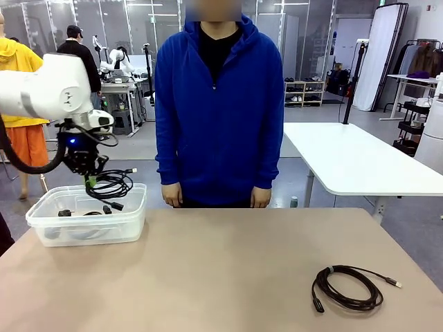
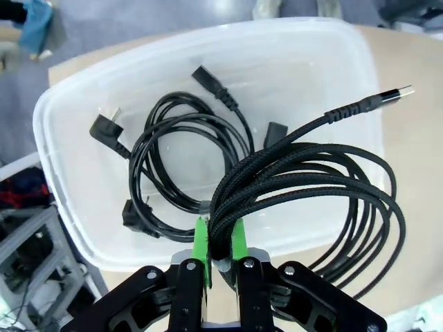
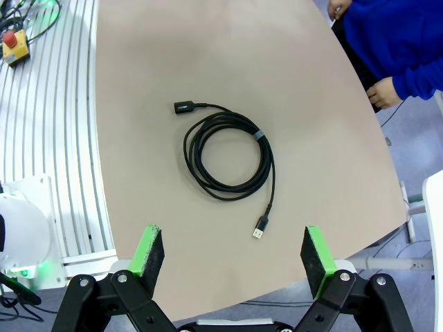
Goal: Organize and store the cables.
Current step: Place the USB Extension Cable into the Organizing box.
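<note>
Clamping tight on a bundle of strands, the left gripper [image 2: 219, 238] holds the braided cable [image 2: 311, 166], whose loops fan out toward three o'clock, partly past the rim of the clear bin [image 2: 311, 55] below. A second cable [image 2: 173, 159] lies coiled inside the bin, at ten o'clock from the jaws. The right gripper [image 3: 234, 250] hovers with jaws spread wide and empty above the table [image 3: 173, 55], where a third cable [image 3: 257, 135] lies coiled at twelve o'clock from it.
</note>
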Controlling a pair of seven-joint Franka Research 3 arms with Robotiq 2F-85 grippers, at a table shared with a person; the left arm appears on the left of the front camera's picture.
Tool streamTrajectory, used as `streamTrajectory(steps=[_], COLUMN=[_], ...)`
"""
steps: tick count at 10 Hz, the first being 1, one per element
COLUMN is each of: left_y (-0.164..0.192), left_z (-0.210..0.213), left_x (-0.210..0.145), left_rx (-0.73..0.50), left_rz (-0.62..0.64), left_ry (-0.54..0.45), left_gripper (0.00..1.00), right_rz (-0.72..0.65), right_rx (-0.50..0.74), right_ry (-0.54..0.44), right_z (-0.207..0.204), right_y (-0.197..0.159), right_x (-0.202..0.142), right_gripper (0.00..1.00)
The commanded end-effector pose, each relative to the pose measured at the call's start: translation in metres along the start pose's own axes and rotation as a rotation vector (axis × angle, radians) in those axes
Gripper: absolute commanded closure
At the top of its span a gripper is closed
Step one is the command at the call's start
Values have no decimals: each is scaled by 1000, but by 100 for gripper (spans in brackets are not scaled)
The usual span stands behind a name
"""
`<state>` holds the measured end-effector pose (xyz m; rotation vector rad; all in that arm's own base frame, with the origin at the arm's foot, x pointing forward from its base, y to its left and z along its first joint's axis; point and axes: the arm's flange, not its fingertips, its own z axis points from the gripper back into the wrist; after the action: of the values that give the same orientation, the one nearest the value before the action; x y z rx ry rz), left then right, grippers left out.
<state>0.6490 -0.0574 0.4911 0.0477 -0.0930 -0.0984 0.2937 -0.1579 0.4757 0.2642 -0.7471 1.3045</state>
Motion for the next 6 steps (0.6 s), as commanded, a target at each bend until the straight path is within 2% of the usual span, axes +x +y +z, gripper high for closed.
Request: streamTrajectory(steps=[1,6], left_y=[10,22], left_z=[-10,-50], left_x=[-16,-3], left_rx=[-33,-29], left_rz=[13,92], left_ry=[-3,-20], left_gripper=[85,85], right_rz=[-3,-3], right_rx=[1,1], right_ry=[16,16], right_z=[0,0], right_y=[0,0], right_x=[1,1], right_gripper=[0,0])
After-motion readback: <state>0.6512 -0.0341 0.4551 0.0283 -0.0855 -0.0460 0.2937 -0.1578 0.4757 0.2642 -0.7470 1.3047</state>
